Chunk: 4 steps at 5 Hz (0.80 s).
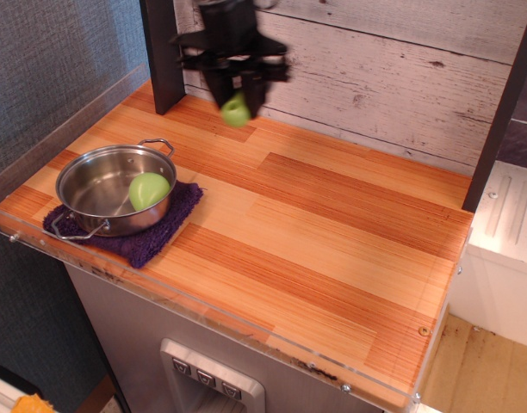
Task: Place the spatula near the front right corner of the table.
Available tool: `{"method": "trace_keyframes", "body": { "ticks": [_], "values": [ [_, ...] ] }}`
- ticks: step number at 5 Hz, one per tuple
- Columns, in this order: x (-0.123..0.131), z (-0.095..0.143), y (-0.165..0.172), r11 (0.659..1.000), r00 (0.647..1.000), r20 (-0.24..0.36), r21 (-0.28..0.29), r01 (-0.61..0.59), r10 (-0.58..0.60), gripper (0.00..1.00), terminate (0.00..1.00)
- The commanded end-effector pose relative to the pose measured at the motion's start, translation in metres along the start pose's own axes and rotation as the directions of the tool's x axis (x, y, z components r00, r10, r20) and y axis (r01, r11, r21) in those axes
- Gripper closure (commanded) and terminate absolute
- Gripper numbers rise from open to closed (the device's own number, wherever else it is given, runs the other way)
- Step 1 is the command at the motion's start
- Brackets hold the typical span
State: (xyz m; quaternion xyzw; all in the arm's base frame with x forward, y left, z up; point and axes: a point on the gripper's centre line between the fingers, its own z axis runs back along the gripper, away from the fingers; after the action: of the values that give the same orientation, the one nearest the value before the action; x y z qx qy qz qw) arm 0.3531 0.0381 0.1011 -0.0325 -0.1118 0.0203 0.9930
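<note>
My gripper [236, 93] hangs in the air over the back of the wooden table [332, 249], left of centre, blurred by motion. It is shut on the spatula [236, 110]. Only the lime-green handle end shows, hanging below the black fingers [219, 86]. The grey slotted blade is hidden between the fingers. The spatula is lifted off the tabletop. The front right corner of the table [410, 379] lies far from the gripper.
A steel pot [115, 188] holding a smooth green rounded lump [149, 190] sits on a purple cloth [151, 237] at the front left. A clear acrylic rim [246, 331] edges the table. A dark post [164, 52] stands at the back left.
</note>
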Motion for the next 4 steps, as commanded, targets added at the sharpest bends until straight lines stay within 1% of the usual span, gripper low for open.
{"method": "trace_keyframes", "body": {
  "ticks": [1,2,3,4],
  "values": [
    [-0.094,0.033,-0.066,0.987,0.980,-0.121,0.023,0.160,-0.156,1.00,0.00],
    [-0.130,0.015,-0.070,0.985,0.972,-0.172,0.032,0.168,-0.160,1.00,0.00],
    [-0.138,-0.008,-0.080,0.986,0.974,-0.167,0.025,0.163,-0.156,1.00,0.00],
    [-0.136,-0.034,-0.093,0.990,0.979,-0.148,0.019,0.143,-0.139,1.00,0.00]
  ]
}}
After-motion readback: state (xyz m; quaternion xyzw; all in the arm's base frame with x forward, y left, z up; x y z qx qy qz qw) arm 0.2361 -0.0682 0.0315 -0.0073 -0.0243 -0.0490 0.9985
